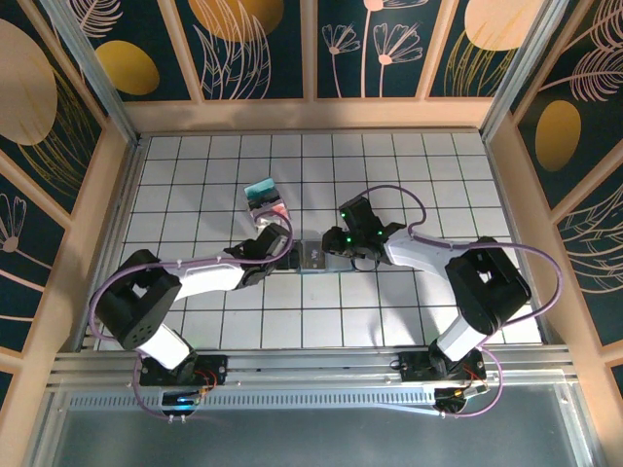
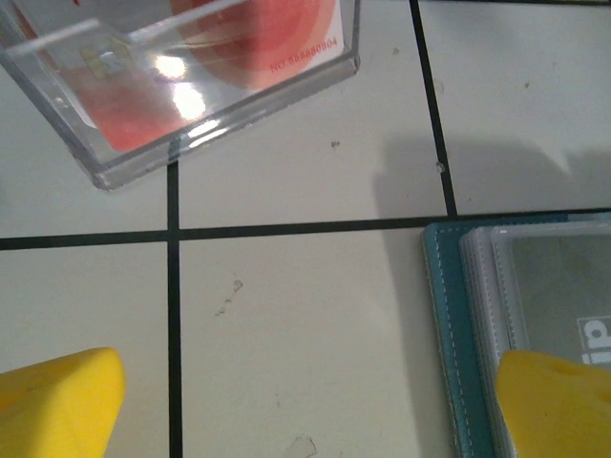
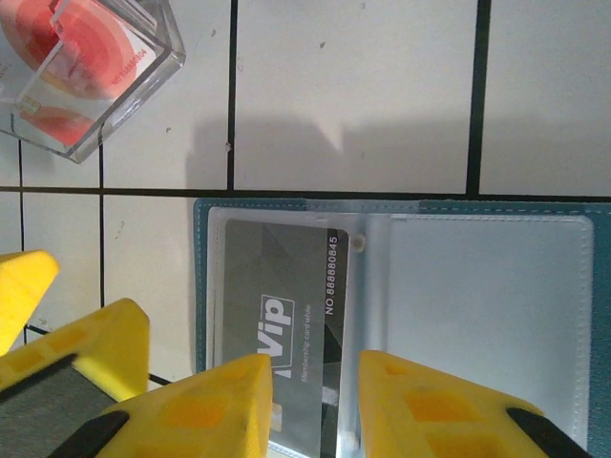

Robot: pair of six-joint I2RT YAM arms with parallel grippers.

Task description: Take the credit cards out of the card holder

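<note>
Card holder (image 3: 477,315): lies opened flat on the white tiled surface (image 3: 353,95) between the two arms, pale inside facing up, teal rim showing.
Grey card (image 3: 286,286): marked "Vip", sits in the clear pocket on the half nearer the left arm.
Right pincer (image 3: 310,401): yellow fingers narrowly apart, tips straddling the card's near end; nothing clamped.
Left pincer (image 2: 310,391): spread wide and empty, low over the tiles, one finger over the holder's edge.
Clear case (image 3: 86,72): beyond the holder, apart from it, a red-pink card (image 2: 248,38) inside.
</note>
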